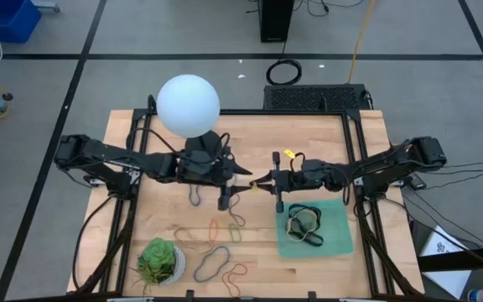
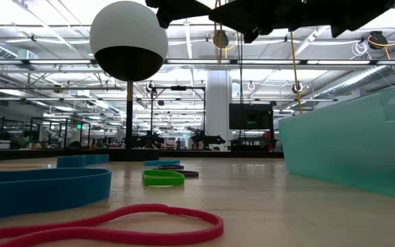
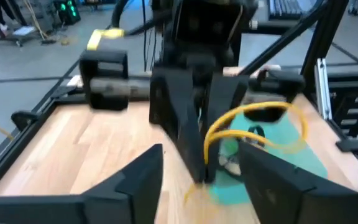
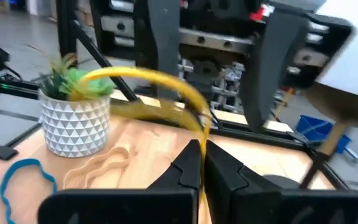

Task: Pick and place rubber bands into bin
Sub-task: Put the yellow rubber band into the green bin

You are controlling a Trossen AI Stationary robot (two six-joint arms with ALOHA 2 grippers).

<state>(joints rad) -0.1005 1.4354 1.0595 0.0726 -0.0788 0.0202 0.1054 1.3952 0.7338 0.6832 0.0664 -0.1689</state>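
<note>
My two grippers meet fingertip to fingertip above the middle of the table. My right gripper [image 1: 264, 180] [image 4: 202, 152] is shut on a yellow rubber band [image 4: 148, 81] whose loop stands out past its fingertips. My left gripper [image 1: 246, 178] [image 3: 201, 165] is open, a finger on either side of the right gripper's fingertips and of the band [image 3: 253, 115], touching nothing that I can see. The mint-green bin [image 1: 338, 239] lies on the table under and just nearer than the right gripper, with a few dark and tan bands [image 1: 303, 222] in it. My right gripper pinches one spot of the yellow band's loop [image 4: 200, 134] between its two fingertips. The fingers lie about level and come from the table's right. The band is lifted clear of the table, and its free loop arches up and away from the fingertips, blurred.
Several loose bands lie on the wood left of the bin [image 1: 212, 262] [image 1: 196, 195] [image 2: 163, 178]. A white pot with a succulent [image 1: 159, 262] stands at the near left. A white globe on a stand [image 1: 188, 105] rises at the far side, over the left arm.
</note>
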